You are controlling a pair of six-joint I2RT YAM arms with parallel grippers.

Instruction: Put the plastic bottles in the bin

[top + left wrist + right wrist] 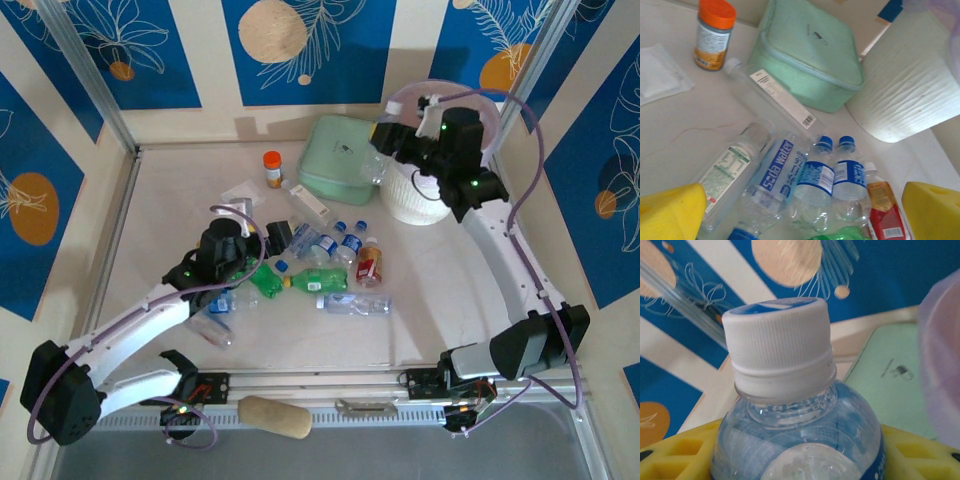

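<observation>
**Right wrist: bottle held beside the bin, not over it**

A clear bottle point(785, 390) is clamped between the yellow fingers of the right gripper point(800, 460). The bin point(942, 365) is seen at the right frame edge, with a green box point(890, 375) behind. An early release would likely land the bottle on that box. The left gripper point(800, 212) is spread wide and empty above the loose bottles point(812, 180) at lower centre. They lie tightly packed, so a two-bottle grab is judged possible.
</observation>
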